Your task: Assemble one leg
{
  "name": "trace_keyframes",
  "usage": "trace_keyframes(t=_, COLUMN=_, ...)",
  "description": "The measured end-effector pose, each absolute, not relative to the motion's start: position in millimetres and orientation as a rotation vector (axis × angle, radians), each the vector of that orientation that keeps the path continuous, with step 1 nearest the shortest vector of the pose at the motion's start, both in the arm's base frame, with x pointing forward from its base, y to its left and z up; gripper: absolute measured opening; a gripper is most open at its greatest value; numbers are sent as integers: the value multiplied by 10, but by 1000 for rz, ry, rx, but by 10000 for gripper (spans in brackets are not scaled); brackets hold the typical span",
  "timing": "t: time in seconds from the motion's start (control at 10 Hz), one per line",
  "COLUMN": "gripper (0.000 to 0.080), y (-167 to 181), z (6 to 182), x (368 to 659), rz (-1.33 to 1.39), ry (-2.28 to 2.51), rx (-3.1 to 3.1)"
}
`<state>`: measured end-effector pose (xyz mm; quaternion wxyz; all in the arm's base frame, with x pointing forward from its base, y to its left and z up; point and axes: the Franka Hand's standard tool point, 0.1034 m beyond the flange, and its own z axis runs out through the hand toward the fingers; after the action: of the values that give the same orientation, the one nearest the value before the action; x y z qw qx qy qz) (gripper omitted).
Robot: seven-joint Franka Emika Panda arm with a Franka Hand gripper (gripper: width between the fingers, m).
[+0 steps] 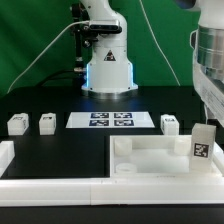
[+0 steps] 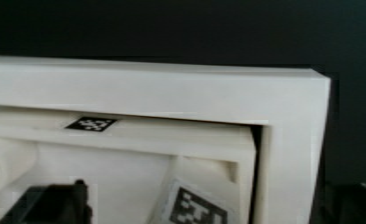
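The desk [image 1: 60,100] is black and matt, with no shine. At the lower right of the exterior view, the tabletop [image 1: 150,160] looks like smooth white plastic with a soft satin finish. The leg [image 1: 203,143] at the right edge looks like the same plastic, and its black-and-white tag is matt. The marker board [image 1: 111,120] at centre is flat, white and matt. The robot base [image 1: 107,65] at top centre is glossy white.

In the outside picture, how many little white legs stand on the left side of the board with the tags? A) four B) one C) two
C: a leg and a second leg stand at the exterior view's left of the marker board.
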<state>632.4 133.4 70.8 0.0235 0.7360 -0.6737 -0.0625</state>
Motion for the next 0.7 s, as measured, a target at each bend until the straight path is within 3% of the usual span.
trace_keyframes(t=0.7, gripper=649, y=1262, z=673, x=6295, rz=-222, ry=-1045, rx=2956)
